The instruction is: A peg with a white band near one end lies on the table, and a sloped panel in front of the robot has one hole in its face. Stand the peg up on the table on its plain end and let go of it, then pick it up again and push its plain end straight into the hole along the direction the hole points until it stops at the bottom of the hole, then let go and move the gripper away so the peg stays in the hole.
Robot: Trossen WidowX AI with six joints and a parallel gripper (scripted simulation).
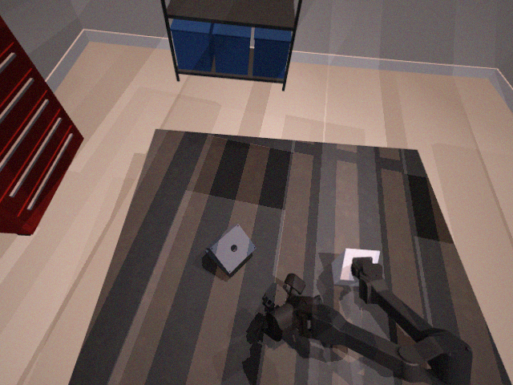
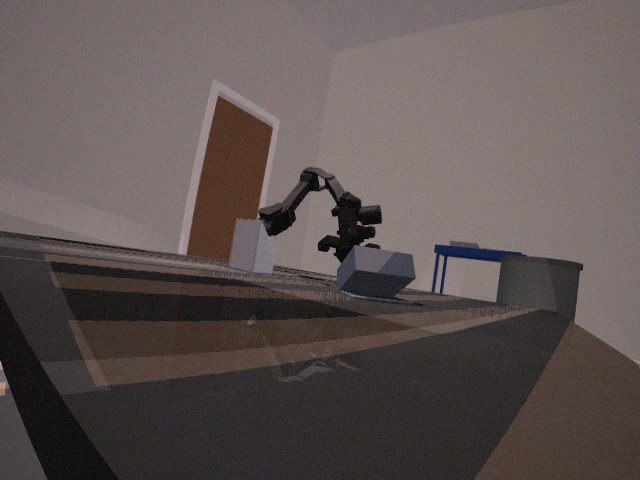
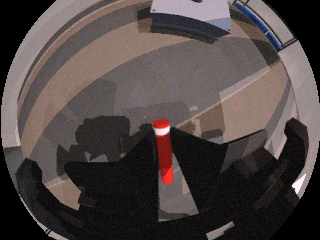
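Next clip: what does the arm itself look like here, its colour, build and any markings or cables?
The arm is dark grey to black all over, made of blocky links with rounded joints. A boxy black module sticks out near the wrist. The hand has two wide, dark, wedge-shaped fingers. No cables, labels or markings can be made out.
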